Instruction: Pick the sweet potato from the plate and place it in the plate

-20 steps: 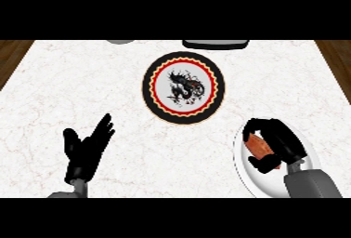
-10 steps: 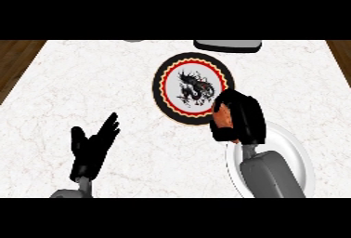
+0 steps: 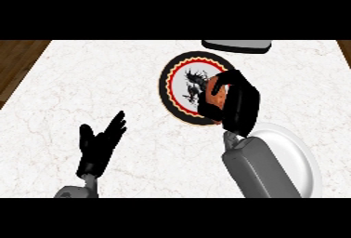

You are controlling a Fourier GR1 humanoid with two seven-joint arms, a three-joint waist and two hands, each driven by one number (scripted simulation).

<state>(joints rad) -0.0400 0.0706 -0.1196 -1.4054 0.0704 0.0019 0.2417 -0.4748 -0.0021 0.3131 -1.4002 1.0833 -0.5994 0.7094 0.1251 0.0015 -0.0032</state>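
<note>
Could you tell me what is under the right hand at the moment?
The right hand, curled round the sweet potato, is over the patterned plate. The plate's right part is hidden beneath them, so contact cannot be told.

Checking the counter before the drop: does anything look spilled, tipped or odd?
Nothing stands out. The right hand holds the orange sweet potato over the black-rimmed patterned plate; the plain white plate lies flat, and the left hand rests open.
</note>
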